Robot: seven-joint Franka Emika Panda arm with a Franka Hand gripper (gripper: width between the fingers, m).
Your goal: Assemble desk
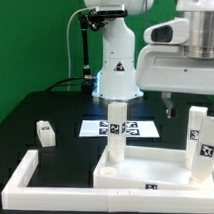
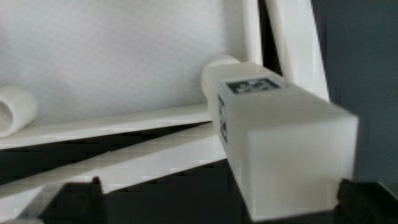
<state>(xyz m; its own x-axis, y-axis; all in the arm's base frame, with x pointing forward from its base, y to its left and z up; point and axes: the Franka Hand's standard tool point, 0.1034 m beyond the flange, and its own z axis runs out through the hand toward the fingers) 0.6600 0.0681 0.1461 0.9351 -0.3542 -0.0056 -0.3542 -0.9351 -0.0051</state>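
Note:
The white rimmed tabletop panel [image 1: 143, 168] lies at the front of the table. One white leg [image 1: 116, 133] stands upright on its corner toward the exterior view's left. Another tagged leg [image 1: 202, 138] stands at its side toward the exterior view's right. A third leg [image 1: 44, 133] lies loose on the black table. My gripper [image 1: 167, 101] hangs open above the panel, near the leg on that right side and not touching it. In the wrist view a tagged leg [image 2: 267, 130] stands on the panel [image 2: 125, 50], between my spread fingertips [image 2: 71, 200] and nearer one of them. My gripper [image 2: 217, 208] holds nothing.
The long white border rail [image 1: 22, 177] runs along the front and the exterior view's left. The marker board [image 1: 134, 127] lies behind the panel. The arm's base [image 1: 116, 65] stands at the back. A round white end [image 2: 18, 108] shows at the wrist view's edge.

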